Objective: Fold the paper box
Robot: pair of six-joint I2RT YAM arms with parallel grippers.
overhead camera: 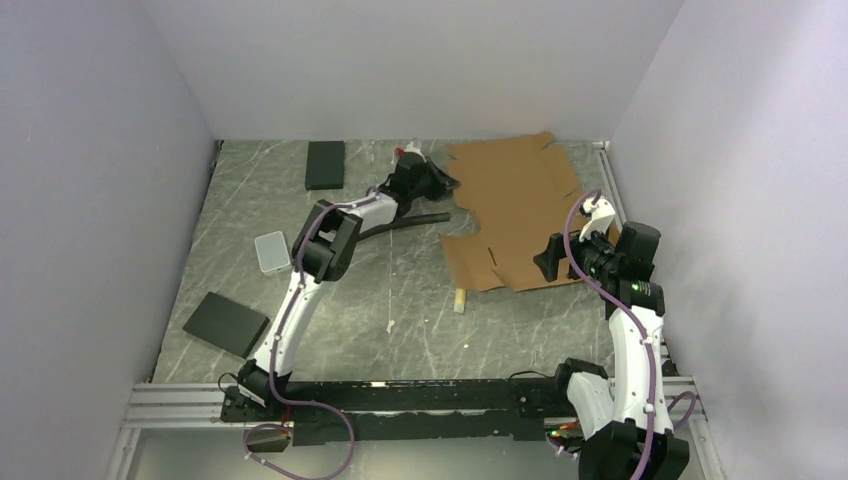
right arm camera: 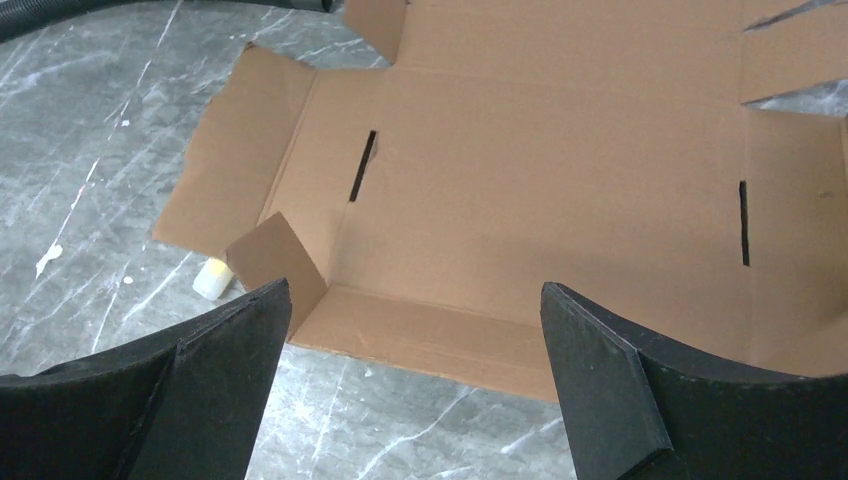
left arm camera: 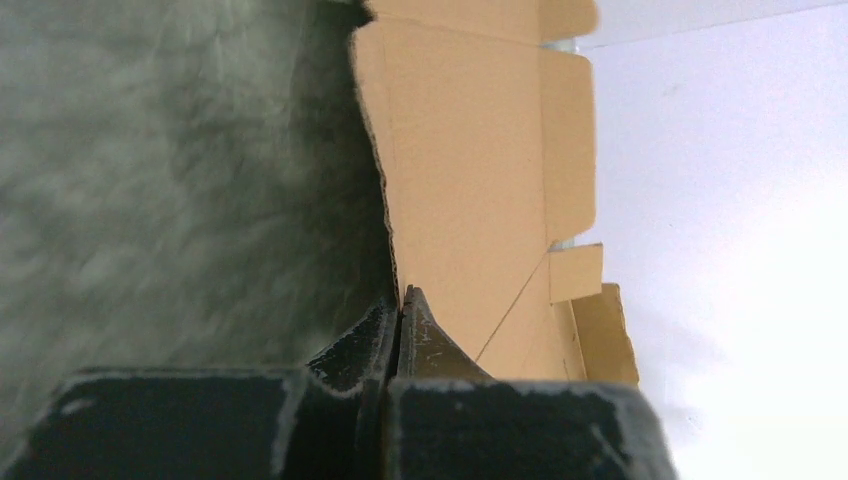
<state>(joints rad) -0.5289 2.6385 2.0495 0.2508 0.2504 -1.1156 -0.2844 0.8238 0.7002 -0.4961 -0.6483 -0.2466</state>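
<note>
The paper box (overhead camera: pixel 515 205) lies unfolded on the bench (overhead camera: pixel 400 290)
The left pincer (left arm camera: pixel 400 300) is clamped shut on the paper box's left edge; the right pincer (right arm camera: pixel 415 290) gapes wide over its near edge, holding nothing.

One paper box (overhead camera: pixel 515 200), two black blocks (overhead camera: pixel 325 165) (overhead camera: pixel 225 323), one hose (overhead camera: pixel 410 222)

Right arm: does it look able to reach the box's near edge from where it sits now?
Probably yes. The right gripper hangs open just above the near edge of the box, and nothing lies between them.
</note>
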